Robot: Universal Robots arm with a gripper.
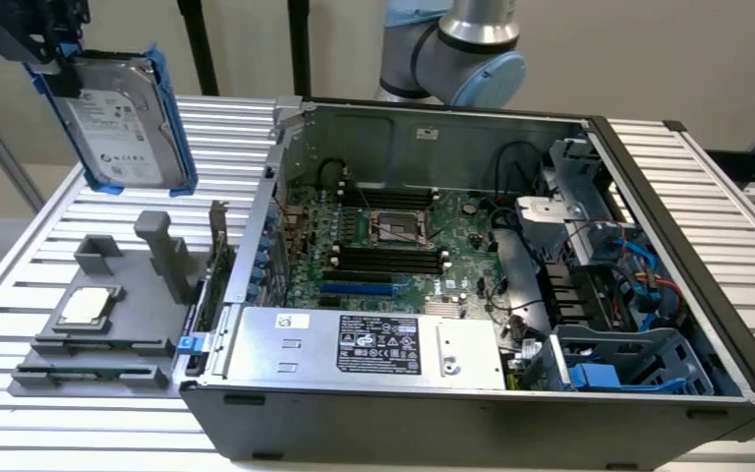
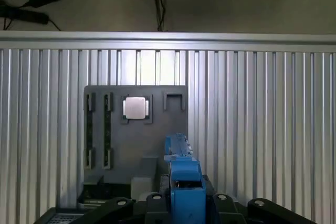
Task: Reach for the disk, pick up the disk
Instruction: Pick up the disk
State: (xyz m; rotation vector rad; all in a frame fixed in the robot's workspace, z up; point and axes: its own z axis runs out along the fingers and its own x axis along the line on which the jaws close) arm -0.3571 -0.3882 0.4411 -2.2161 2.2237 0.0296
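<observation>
The disk (image 1: 126,118), a silver-grey drive with a white label in a blue carrier, hangs upright in the air above the table at the exterior view's upper left. My gripper (image 1: 47,47) is shut on its upper end. In the wrist view the blue carrier edge of the disk (image 2: 181,174) sticks out between the black fingers of the gripper (image 2: 185,203). Straight below lies the grey fixture tray (image 2: 136,145). An upright grey post of the tray (image 1: 165,251) stands under the disk.
A small square silver chip (image 1: 87,307) (image 2: 135,108) rests in the tray. An open computer case (image 1: 483,403) with a motherboard and a silver power supply (image 1: 365,344) fills the exterior view's right. Everything stands on a slatted aluminium table (image 1: 36,226).
</observation>
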